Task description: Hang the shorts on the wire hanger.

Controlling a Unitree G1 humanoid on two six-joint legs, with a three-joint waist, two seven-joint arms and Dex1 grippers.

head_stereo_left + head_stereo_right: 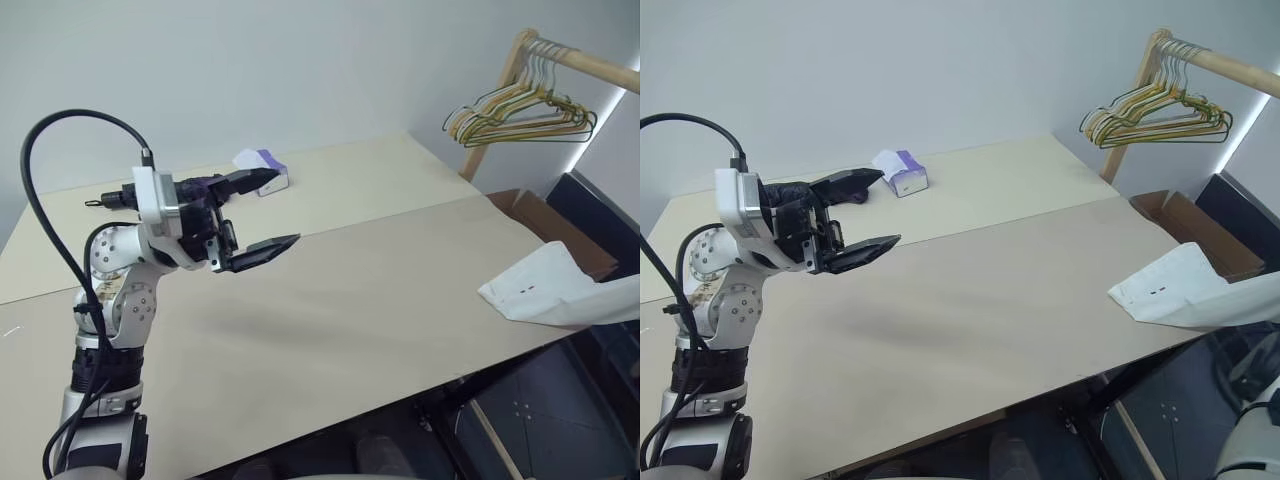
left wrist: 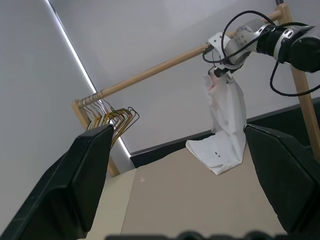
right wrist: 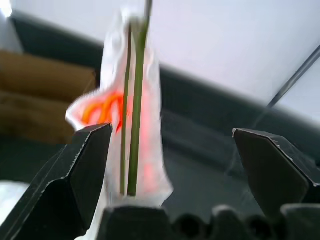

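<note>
Hovering over the beige table's (image 1: 330,300) left part, the left gripper (image 1: 262,213) points sideways, fingers spread; the right gripper (image 2: 220,67), spread, meets the shorts (image 2: 225,130) near the wooden rack (image 2: 150,72).

Both head views look down across the desk (image 1: 330,300) past the left claw (image 1: 262,213); each wrist view looks out between its claw's fingers.

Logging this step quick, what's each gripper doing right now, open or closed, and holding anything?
Left gripper: open, holding nothing, raised above the table.
Right gripper: open, holding nothing; the shorts hang just in front of it.
</note>
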